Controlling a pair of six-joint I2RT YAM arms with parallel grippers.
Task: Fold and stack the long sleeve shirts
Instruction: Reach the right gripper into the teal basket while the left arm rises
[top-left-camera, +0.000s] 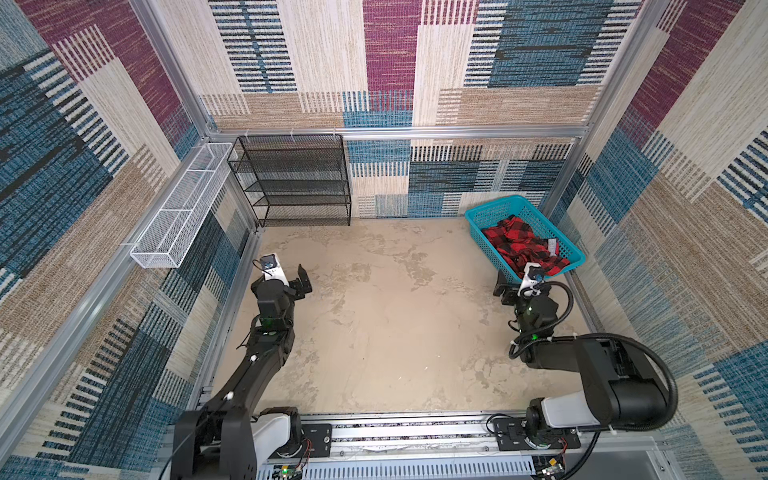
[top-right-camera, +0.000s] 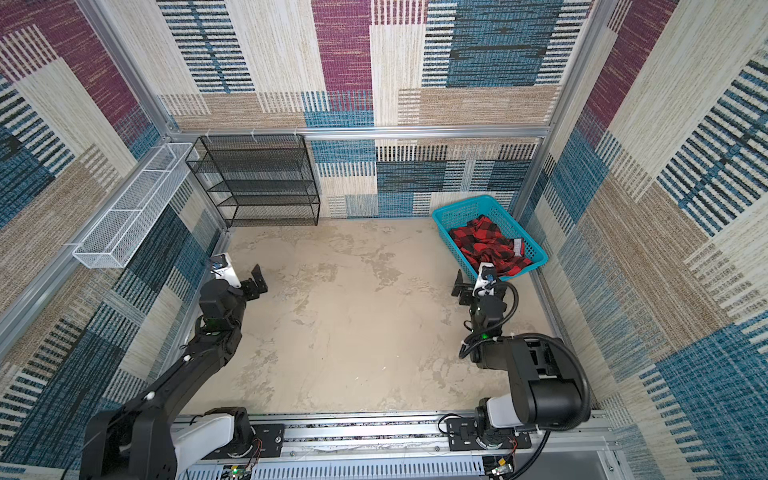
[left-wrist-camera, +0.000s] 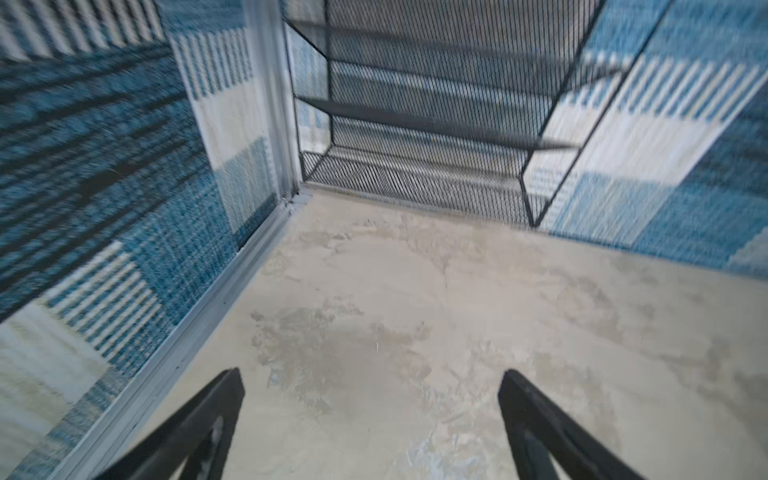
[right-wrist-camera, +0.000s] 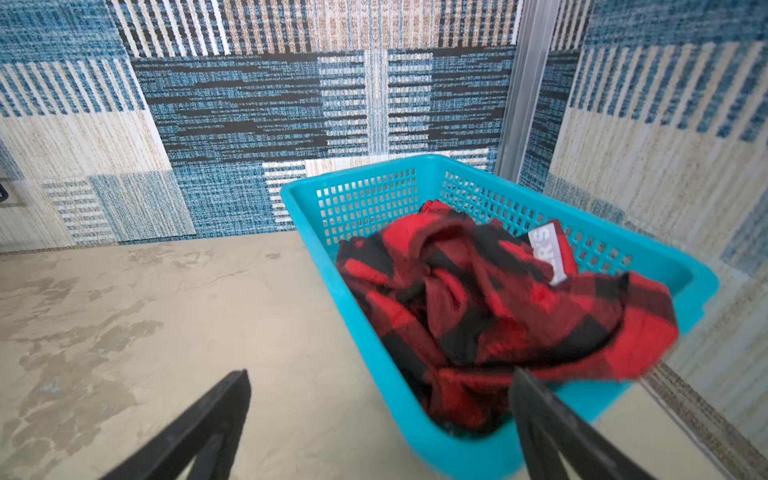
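While right gripper (top-left-camera: 502, 286) and left gripper (top-left-camera: 303, 279) both gape empty, in a top view shirt (top-left-camera: 519, 245) sits bunched in teal basket (top-left-camera: 492, 205) just ahead of right one, left well apart. Right wrist: heap ahead, no clear long axis. Left wrist: table (left-wrist-camera: 415, 291), mesh rack (left-wrist-camera: 415, 104) ahead, no shirt. Right arm nearer.

Bright, even light; wrist views motion-blurred; top views warp at edges.

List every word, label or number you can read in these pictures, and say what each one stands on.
"R'S": white block letters on a grey patch of the shirt lying in the teal basket, right wrist view; any letters before these are blurred and folded under.
The same grey patch in both top views: too small to read.
No other text can be read.
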